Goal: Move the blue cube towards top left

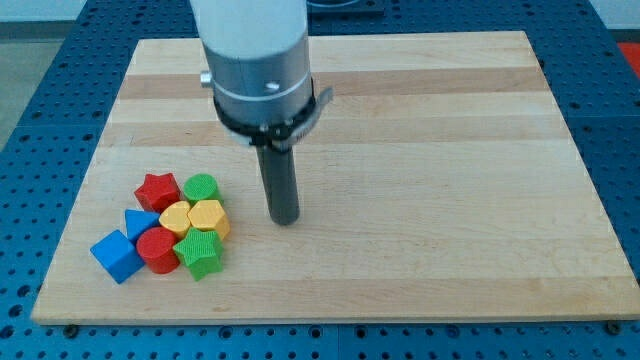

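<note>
The blue cube (116, 255) lies at the lower left of the wooden board (420, 120), at the left edge of a tight cluster of blocks. My tip (285, 218) stands on the board to the right of the cluster, well apart from the blue cube and a short gap from the yellow blocks. The cluster lies between my tip and the blue cube.
The cluster holds a red star (158, 189), a green cylinder (201, 187), a blue triangular block (140, 222), two yellow blocks (176, 216) (208, 216), a red cylinder (157, 249) and a green star-like block (201, 254). The board's left edge is near the cube.
</note>
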Tool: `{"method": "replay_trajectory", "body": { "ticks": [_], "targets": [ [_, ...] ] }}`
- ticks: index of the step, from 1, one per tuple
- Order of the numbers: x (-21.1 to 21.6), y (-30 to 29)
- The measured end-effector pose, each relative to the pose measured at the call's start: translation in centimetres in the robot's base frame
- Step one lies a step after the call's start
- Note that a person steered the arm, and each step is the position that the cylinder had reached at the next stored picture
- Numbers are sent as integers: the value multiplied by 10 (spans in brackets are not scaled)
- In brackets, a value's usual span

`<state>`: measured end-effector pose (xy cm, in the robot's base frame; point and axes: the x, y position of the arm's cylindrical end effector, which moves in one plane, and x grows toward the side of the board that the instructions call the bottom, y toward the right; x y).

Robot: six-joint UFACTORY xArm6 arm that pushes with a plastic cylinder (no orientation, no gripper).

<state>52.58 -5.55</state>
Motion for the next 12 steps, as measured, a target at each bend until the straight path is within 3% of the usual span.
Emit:
{"method": "replay_trajectory", "body": {
  "ticks": [3, 7, 9, 12],
  "targets": [
    [92, -27],
    [90, -152],
    [58, -166],
    [47, -206]
  ]
}}
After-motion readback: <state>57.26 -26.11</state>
